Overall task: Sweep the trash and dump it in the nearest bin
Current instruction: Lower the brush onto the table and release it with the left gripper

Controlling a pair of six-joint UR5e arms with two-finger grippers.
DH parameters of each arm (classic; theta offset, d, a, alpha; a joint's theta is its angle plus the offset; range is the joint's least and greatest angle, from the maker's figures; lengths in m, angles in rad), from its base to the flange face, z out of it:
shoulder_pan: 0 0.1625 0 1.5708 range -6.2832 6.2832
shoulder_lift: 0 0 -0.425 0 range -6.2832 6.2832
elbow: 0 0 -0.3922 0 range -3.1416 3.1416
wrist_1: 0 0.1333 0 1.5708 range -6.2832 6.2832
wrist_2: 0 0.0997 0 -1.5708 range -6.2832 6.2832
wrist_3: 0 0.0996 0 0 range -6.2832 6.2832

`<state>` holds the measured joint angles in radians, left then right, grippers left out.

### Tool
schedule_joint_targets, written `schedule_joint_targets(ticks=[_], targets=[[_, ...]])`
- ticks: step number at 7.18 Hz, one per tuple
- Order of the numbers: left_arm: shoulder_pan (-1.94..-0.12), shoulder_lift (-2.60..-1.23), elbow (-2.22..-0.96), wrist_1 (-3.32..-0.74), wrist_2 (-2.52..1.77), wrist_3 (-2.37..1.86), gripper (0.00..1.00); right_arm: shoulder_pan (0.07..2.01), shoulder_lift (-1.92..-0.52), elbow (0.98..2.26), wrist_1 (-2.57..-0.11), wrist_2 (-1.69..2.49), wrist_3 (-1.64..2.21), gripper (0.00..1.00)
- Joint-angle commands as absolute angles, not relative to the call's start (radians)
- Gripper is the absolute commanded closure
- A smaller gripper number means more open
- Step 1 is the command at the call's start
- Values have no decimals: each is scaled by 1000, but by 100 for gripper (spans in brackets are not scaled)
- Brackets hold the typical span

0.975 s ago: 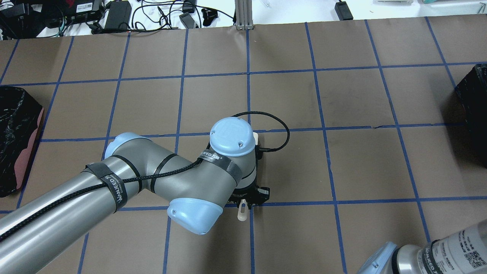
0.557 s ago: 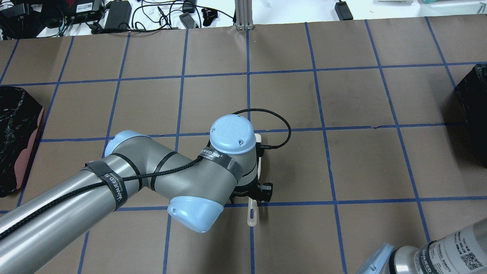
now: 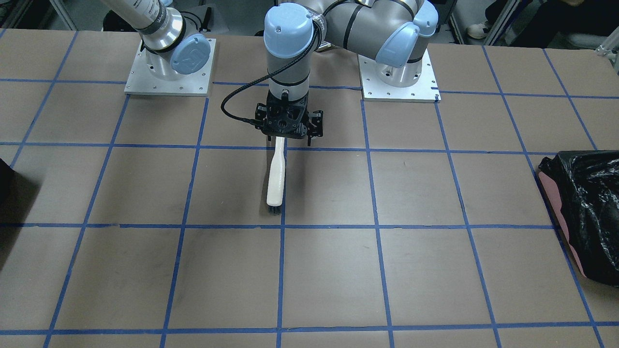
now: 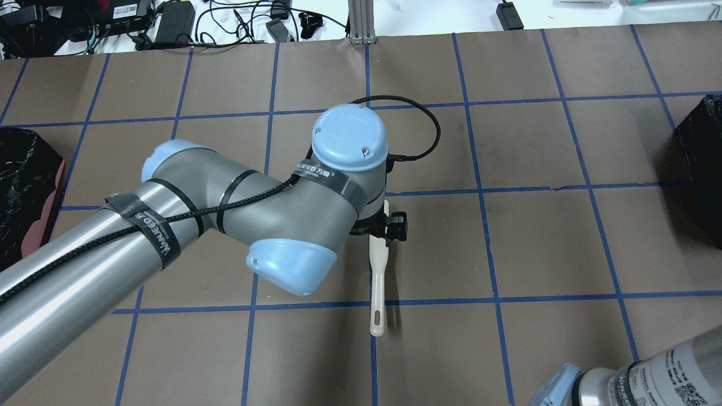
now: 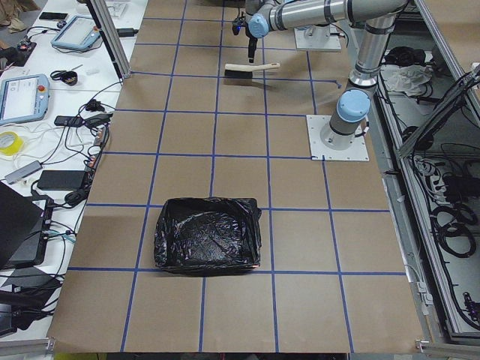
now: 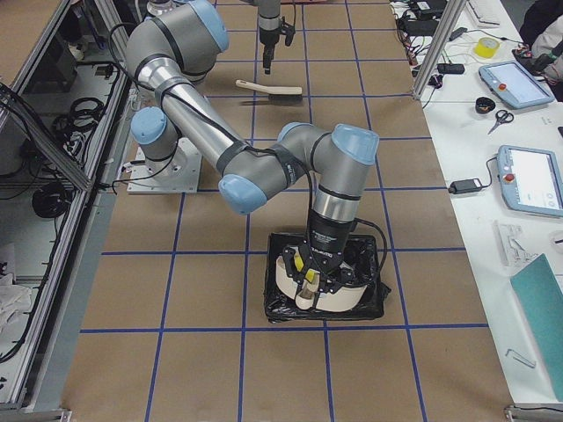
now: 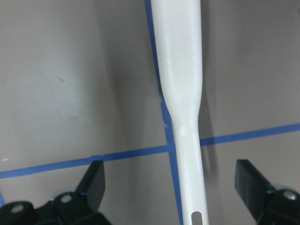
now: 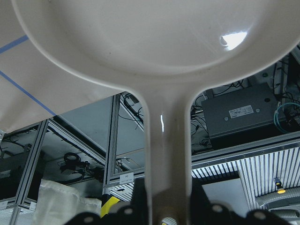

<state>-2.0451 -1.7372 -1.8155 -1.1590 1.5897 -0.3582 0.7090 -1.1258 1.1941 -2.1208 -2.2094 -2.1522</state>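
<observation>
My left gripper point(image 3: 289, 137) is open and hangs above the near end of a white-handled brush point(image 3: 275, 179) that lies flat on the table. The left wrist view shows the handle point(image 7: 180, 93) on the table between my spread fingers point(image 7: 93, 180), untouched. My right gripper point(image 6: 312, 286) is shut on the handle of the white dustpan point(image 8: 154, 37) and holds it tilted above the black bin point(image 6: 374, 303). That bin shows as a dark block at the overhead view's right edge point(image 4: 702, 169). A small yellow bit point(image 6: 302, 262) shows at the dustpan; other trash is hidden.
A pink bin lined with crinkled black bag point(image 3: 587, 212) stands at the table end on my left; it also shows in the overhead view point(image 4: 25, 203). Blue tape lines grid the brown table point(image 4: 536, 242). Cables and devices lie beyond the far edge point(image 4: 169, 22).
My left arm has risen off the brush. The brush stays flat on the table and more of its handle shows now. The right arm has barely moved.
</observation>
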Motion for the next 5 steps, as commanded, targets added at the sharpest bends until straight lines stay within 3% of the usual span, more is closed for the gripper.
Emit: schedule_joint_targets(ticks=[1,3,5], targets=[[-1911,-1733,-1685,-1244,1592,-347,0,710,-1124,1204,-2218,-2233,-2155,100],[-1757,-1711,-1577,-1351,1601,-125,0,710,-1129,1207,-2221,-2244,-2155,100],[-1546,-1694,-1566,-1361,1553,-24,0,712,-1131,1200,-2211,-2258,-2158,100]])
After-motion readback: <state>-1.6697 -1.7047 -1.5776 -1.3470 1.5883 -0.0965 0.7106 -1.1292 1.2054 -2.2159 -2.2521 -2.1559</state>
